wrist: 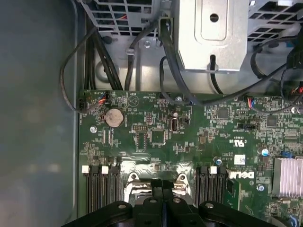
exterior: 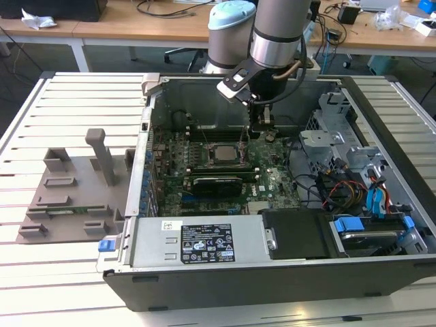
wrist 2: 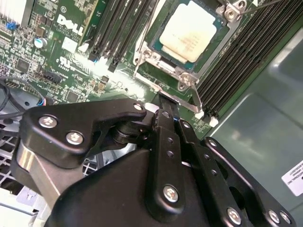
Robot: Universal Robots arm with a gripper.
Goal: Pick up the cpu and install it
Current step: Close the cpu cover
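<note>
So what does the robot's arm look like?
The arm is a fat silver-grey tube with a pale blue cap on its joint. A dark cable loops by its wrist. The gripper is black, made of jointed bars with shiny silver screws.

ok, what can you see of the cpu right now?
The cpu is a flat square chip with a pale silvery metal top carrying faint print, and a thin dark green rim. It lies flat in the metal socket frame on the motherboard, with memory slots on either side. The gripper, shut and empty, hangs beside the frame and does not touch the chip.
</note>
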